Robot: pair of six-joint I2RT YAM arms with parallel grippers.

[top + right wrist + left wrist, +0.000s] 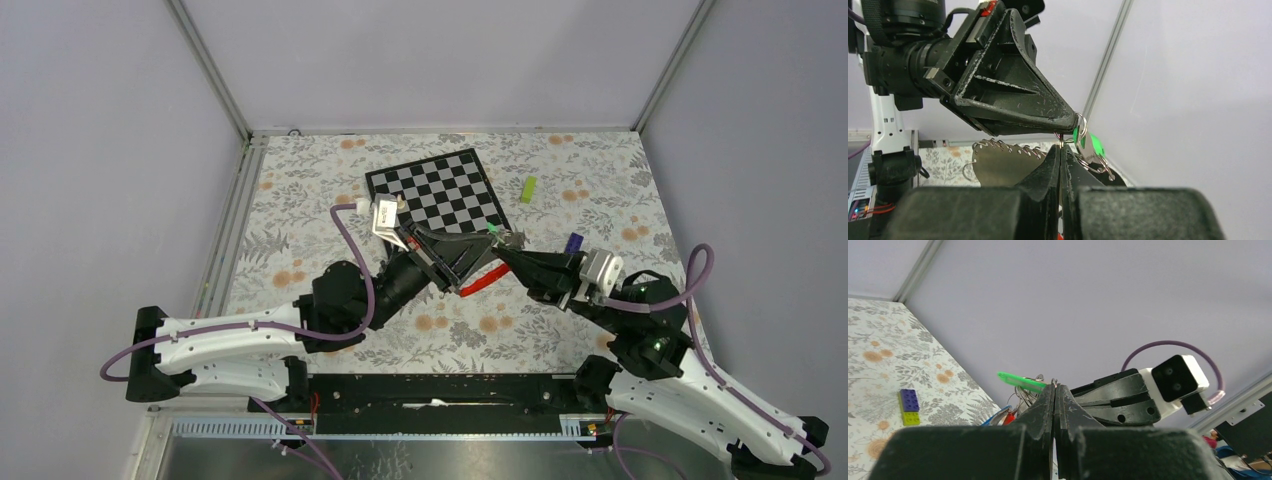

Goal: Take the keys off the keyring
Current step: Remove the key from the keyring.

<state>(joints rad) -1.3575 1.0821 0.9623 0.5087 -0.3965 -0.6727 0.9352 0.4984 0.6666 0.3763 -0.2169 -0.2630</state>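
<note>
Top external view has the two arms meeting tip to tip above the floral-patterned tablecloth [300, 200], just in front of the black-and-white chessboard [440, 190]. The left gripper [1054, 388] is pinched fully closed. From the right wrist view, the thin silvery metal keyring [1081, 124] sits right at the end of its black fingers, held clear of the table. The right gripper [1061, 150] is closed tight as well, its tips pressed in just beneath that ring among the small wire loops; I can't make out which piece it has nipped. The keys [1089, 148] dangle just beside both sets of tips, and the plainest is a silvery one with a bright green head. The narrow red strap [478, 281] hangs from the bundle under the left gripper, slanting toward the cloth. A white tag [384, 215] on the left wrist carries print too small to read. A lime-green oblong block [528, 188] lies to the right of the chessboard, well apart from the grippers, and a purple-and-yellow block [909, 407] rests on the cloth near the right arm. A purple cable [1168, 343] loops over the right wrist. In the right wrist view, the left gripper's bulk blocks part of the wall behind it. A flat dull-metal piece [998, 161] edged with small loops shows below it; I can't tell what it is.
</note>
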